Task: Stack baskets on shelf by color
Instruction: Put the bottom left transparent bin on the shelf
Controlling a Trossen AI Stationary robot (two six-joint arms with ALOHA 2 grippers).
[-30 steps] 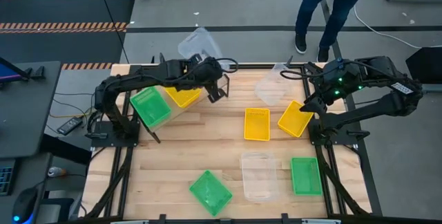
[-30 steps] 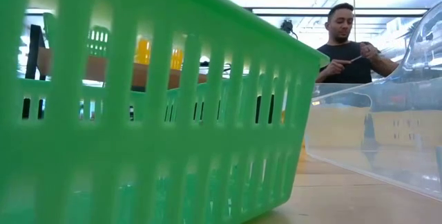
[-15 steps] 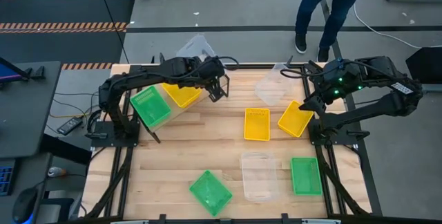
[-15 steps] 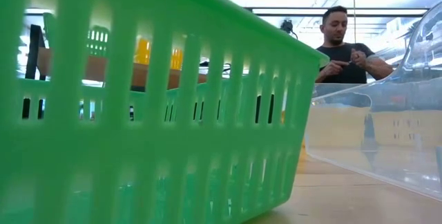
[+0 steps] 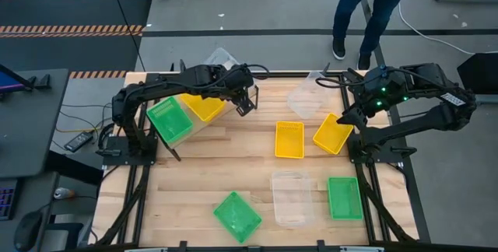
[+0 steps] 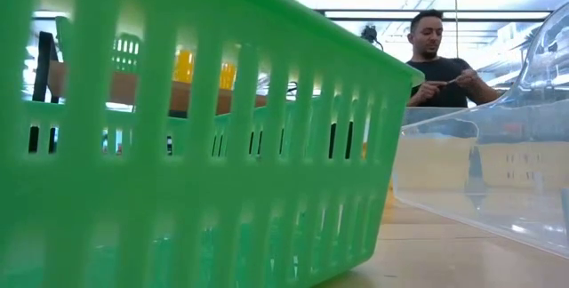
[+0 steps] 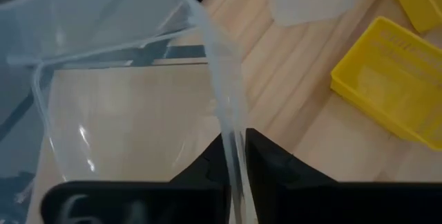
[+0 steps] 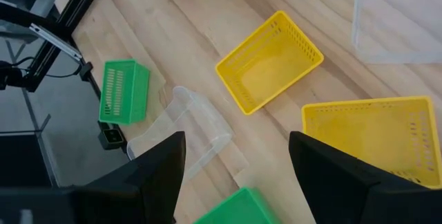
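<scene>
Shelf (image 5: 204, 122) sits at table's far-left corner, w/ green basket (image 5: 170, 120) & yellow basket (image 5: 205, 106) on it. Left gripper (image 7: 237, 156) pinches clear basket (image 7: 131, 106) by its rim at shelf's far end; should seat it flat beside yellow before letting go. Right gripper (image 8: 237, 156), well right of shelf, hangs spread, empty.

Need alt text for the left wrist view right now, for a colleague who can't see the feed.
The left gripper pinches the thin rim of a clear translucent plastic basket, which fills most of the picture above the slanted plywood shelf board. Beyond it, a bright yellow slotted plastic basket lies on the slatted wooden tabletop.
</scene>
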